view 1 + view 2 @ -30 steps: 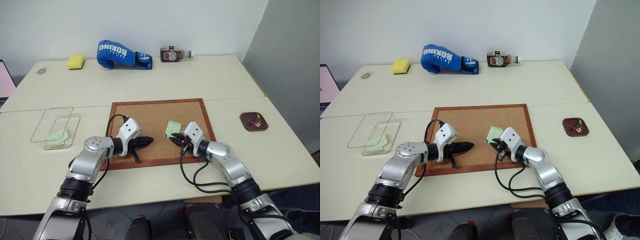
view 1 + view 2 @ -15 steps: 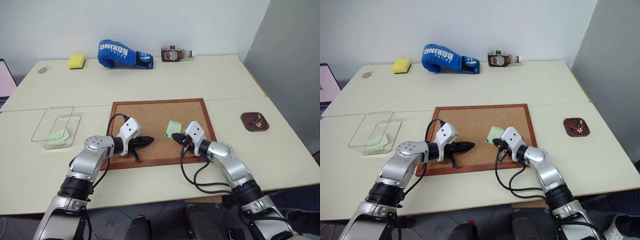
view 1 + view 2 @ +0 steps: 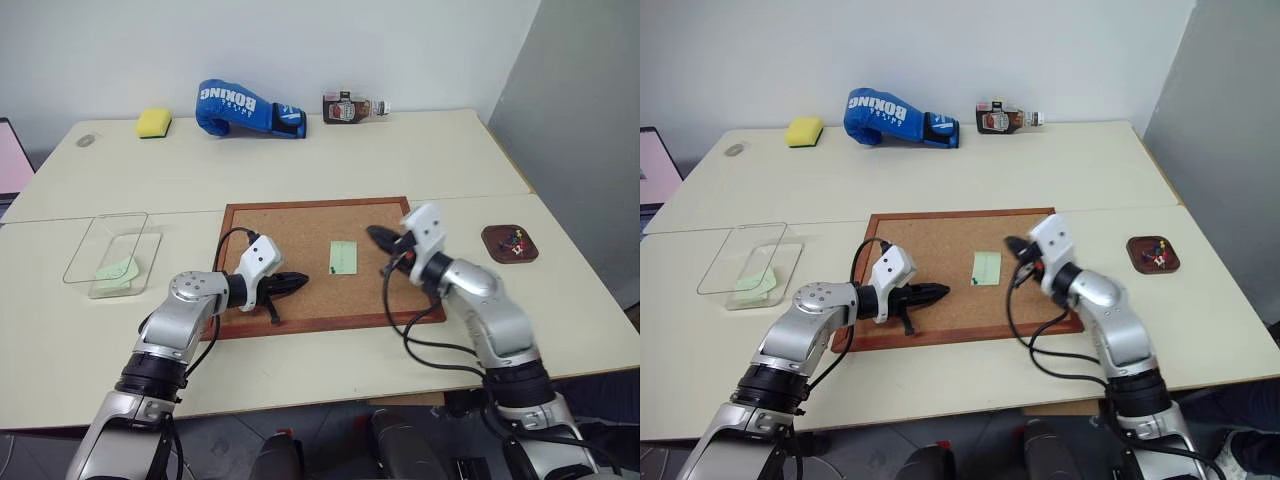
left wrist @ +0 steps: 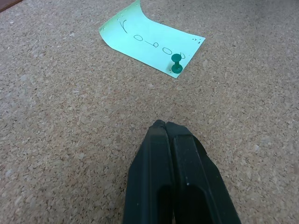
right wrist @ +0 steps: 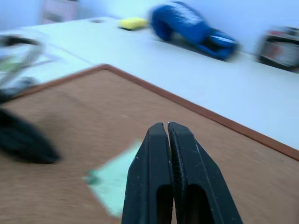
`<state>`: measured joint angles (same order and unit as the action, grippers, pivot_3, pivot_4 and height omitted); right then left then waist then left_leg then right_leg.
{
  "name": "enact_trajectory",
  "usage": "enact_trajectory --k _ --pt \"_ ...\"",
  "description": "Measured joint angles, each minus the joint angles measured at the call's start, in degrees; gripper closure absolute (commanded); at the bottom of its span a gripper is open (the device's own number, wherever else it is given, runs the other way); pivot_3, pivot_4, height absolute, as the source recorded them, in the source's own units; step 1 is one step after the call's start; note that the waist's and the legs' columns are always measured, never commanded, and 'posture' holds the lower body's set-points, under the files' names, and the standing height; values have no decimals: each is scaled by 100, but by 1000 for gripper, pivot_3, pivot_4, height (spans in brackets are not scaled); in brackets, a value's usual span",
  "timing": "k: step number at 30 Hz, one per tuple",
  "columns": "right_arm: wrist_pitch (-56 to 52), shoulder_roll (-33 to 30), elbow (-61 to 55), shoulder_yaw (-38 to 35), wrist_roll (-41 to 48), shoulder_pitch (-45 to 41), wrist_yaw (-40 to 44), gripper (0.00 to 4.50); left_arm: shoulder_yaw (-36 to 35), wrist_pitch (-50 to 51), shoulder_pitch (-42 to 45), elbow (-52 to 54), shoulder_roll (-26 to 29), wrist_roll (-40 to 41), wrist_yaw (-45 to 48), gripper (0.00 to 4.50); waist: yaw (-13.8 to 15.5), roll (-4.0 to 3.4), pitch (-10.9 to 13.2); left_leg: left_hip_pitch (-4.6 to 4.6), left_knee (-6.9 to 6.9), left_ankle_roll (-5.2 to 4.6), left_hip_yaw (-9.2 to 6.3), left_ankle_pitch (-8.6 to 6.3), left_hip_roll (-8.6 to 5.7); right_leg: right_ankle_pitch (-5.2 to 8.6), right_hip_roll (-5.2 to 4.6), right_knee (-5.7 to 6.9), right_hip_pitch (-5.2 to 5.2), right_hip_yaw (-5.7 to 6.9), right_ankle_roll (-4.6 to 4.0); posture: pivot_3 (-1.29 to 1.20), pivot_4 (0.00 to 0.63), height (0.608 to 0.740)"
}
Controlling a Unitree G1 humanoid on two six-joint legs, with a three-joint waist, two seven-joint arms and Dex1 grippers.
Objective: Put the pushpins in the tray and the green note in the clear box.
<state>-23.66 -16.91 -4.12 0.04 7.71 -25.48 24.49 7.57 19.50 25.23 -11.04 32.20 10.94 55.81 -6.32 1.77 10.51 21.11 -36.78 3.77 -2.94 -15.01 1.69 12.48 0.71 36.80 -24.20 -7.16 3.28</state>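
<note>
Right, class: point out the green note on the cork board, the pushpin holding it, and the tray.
green note [image 4: 140,39], left wrist view, middle of the paper
pushpin [image 4: 176,63], left wrist view, its green head
tray [image 3: 496,235], left eye view, its rim

The pale table [image 3: 420,160] bears a cork board [image 3: 290,225], clear box [image 3: 105,250], tray [image 3: 508,243] (far right), boxing glove [image 3: 245,108] and sponge [image 3: 152,123].

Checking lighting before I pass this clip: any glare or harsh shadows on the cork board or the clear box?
Left eye view: even light, the wood-framed cork board looks matte with no glare, and the clear plastic box shows no hot spots. Left wrist view: the green pushpin and pale green paper note cast only faint, soft shadows.
</note>
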Motion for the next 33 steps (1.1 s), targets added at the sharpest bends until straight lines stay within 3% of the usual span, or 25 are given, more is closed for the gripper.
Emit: enact_trajectory --k 4,8,16,25,26,27,33 --pt "-307 -526 543 -1144 -112 0 -932 4491 -4 -2 -18 16 -1 1 -8 4500 3 0 0 -2 5 0 1 0 0 1 0 0 -1 -1 -2 0 150 740" --pt "-380 -957 1133 -1840 -75 -44 -1204 4491 -7 -21 -24 -41 1 -2 4 4500 -25 -1 0 -13 9 -1 8 0 -1 1 0 0 3 -7 -2 0 150 740" --pt "369 -1383 2482 -1624 -152 -581 -762 4491 71 -153 157 -324 -93 -56 12 4500 -25 -4 3 -17 -7 -5 8 3 -3 2 0 -7 12 -9 0 0 150 740" --pt "932 -1378 3548 -1190 -316 -891 -607 4491 78 -234 149 -302 -86 -55 58 4500 -4 -5 3 -8 -5 -5 7 3 -6 1 0 -5 12 -11 1 0 150 740" --pt "954 -1378 3634 -1187 -320 -930 -619 4043 73 -233 147 -299 -84 -56 54 4500 -5 -5 3 -9 -4 -5 7 3 -6 1 0 -4 12 -11 1 0 150 740" --pt "995 -1378 3720 -1180 -329 -969 -639 3984 67 -233 140 -295 -81 -56 52 4500 -8 -5 3 -9 -4 -5 7 3 -6 1 0 -4 12 -11 1 0 150 740" --pt "1424 -1447 4189 -985 -586 -1128 -703 2607 54 -230 102 -248 -60 -56 16 4500 -23 -6 3 -10 -3 -5 7 3 -6 1 0 -4 12 -11 1 0 150 740"
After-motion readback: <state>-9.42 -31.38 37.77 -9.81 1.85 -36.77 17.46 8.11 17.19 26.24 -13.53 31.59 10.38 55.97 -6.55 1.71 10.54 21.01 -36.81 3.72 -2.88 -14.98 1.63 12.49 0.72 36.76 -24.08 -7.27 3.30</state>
